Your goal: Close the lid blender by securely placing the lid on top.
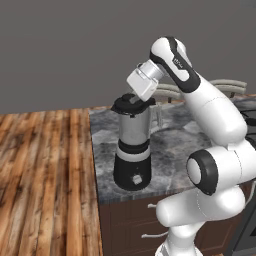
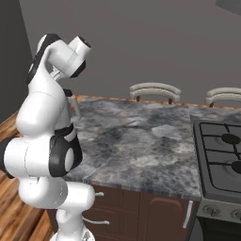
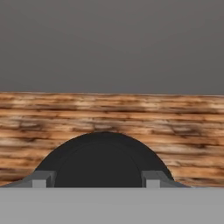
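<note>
The blender (image 1: 132, 150) stands near the counter's front left corner, with its grey jar on a rounded black base. The black lid (image 1: 126, 105) sits on the jar's rim, tilted a little. My gripper (image 1: 139, 100) reaches down from the right and is shut on the lid. In the hand view the lid (image 3: 100, 164) is a dark dome held between the two fingertips (image 3: 43, 179), with wood floor behind it. In the right base view my arm covers most of the blender, and only a sliver of the jar (image 2: 73, 107) shows.
A grey marble counter (image 2: 136, 141) runs to a gas stove (image 2: 221, 155) at the right. Two chair backs (image 2: 155, 90) stand behind the counter. Dark drawers (image 1: 130, 220) lie under it, and wood floor (image 1: 45, 175) spreads to the left.
</note>
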